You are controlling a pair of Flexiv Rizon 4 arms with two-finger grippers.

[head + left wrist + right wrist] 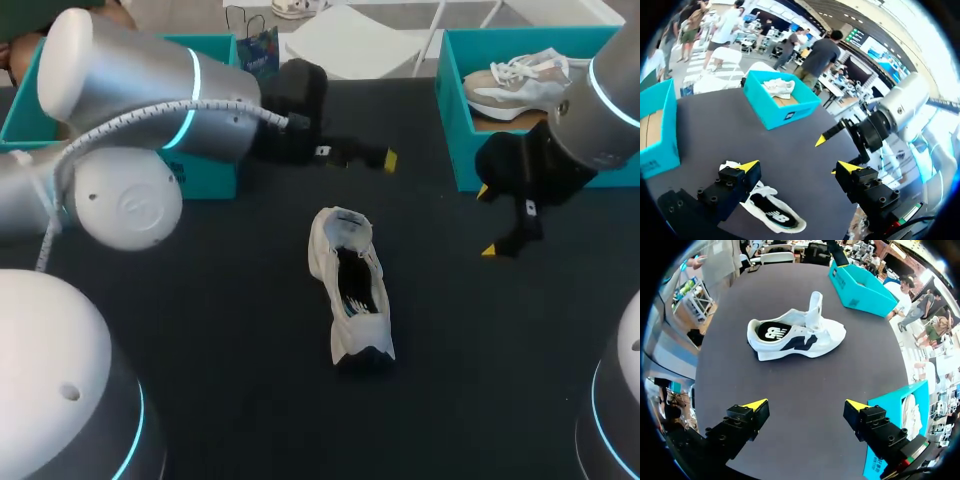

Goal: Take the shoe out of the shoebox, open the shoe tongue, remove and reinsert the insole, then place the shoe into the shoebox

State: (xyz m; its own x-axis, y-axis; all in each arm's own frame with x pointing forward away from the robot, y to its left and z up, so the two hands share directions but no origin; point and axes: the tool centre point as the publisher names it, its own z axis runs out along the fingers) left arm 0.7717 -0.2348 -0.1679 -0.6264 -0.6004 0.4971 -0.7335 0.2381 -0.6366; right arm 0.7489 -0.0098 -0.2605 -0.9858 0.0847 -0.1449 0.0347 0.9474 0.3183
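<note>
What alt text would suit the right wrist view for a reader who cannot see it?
A white shoe, tongue raised and insole showing inside, stands on the dark table ahead of the open, empty right gripper. A teal shoebox sits beyond the shoe, apart from it.

White shoe upright on table, tongue lifted, black insole inside.

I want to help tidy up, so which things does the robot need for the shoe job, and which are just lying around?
For the job: white shoe, its dark insole, left shoebox (probably its box).
Just lying about: right shoebox, beige shoe inside it.
</note>
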